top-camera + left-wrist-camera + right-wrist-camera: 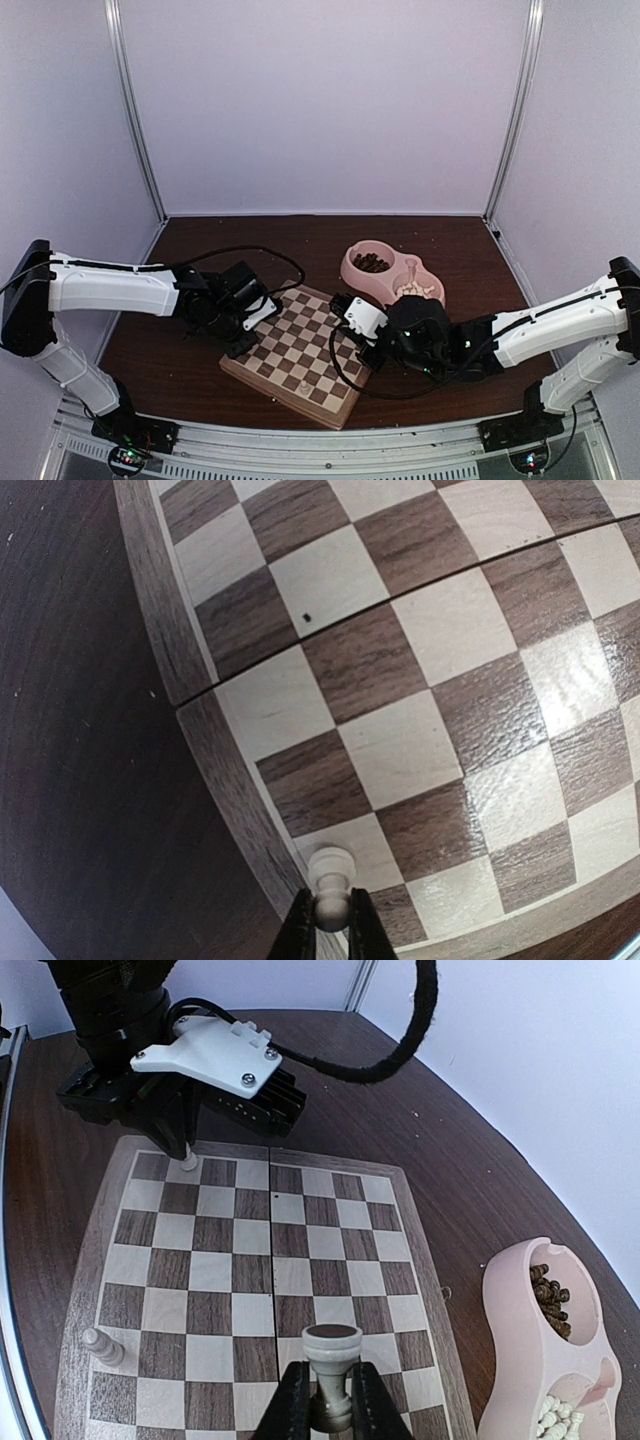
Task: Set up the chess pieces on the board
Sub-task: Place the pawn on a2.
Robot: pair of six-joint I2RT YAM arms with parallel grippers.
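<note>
The board [300, 345] lies between my two arms. My left gripper [332, 908] is shut on the round head of a cream pawn [331, 875], whose base is at a light edge square by the board [400, 660] rim. From the right wrist view this left gripper [186, 1152] stands at the board's far corner. My right gripper [330, 1400] is shut on the stem of a cream chess piece [331, 1345], held base outward above the board [250, 1260]. Another cream pawn [100, 1345] stands alone on an edge square, also visible from above [304, 385].
A pink double bowl [392, 272] sits on the dark table behind the board's right side. One compartment holds dark brown pieces [548, 1295], the other cream pieces [555, 1422]. White walls close off the back and both sides.
</note>
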